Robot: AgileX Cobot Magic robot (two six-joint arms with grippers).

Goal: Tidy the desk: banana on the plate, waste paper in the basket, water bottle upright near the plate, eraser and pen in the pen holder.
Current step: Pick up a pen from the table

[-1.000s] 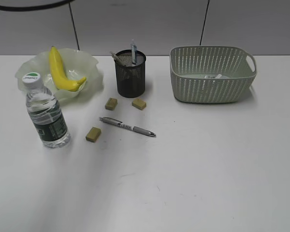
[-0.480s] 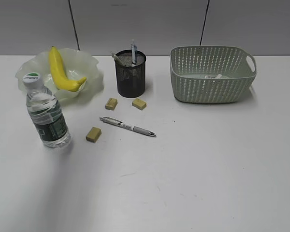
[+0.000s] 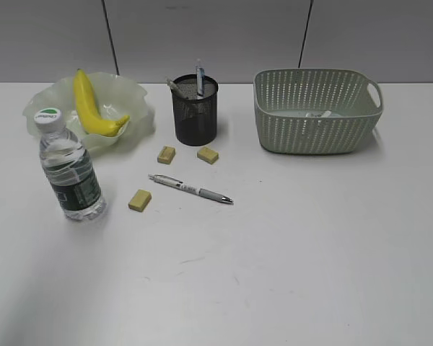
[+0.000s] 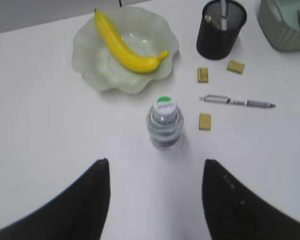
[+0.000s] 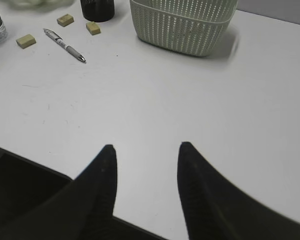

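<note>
The banana (image 3: pixel 94 106) lies in the wavy green plate (image 3: pixel 138 95). Just in front of the plate the water bottle (image 3: pixel 71 171) stands upright. My left gripper (image 4: pixel 156 161) hangs open and empty above the desk (image 3: pixel 310 245), short of the bottle (image 4: pixel 164 125). A silver pen (image 3: pixel 191 189) and three tan erasers (image 3: pixel 139 200) (image 3: pixel 166 154) (image 3: pixel 208 154) lie before the black mesh pen holder (image 3: pixel 195 112), which has pens standing in it. The waste paper (image 3: pixel 319 114) sits inside the basket (image 3: pixel 274 122). My right gripper (image 5: pixel 147 145) is open and empty over the desk's near edge.
The desk's near edge (image 5: pixel 50 167) runs under my right gripper. In the right wrist view the basket (image 5: pixel 185 25) is far ahead and the pen (image 5: pixel 65 46) far to the left. A grey panelled wall (image 3: pixel 216 36) backs the desk.
No object has moved. A faint shadow on the desk's front left has slid away toward the near edge.
</note>
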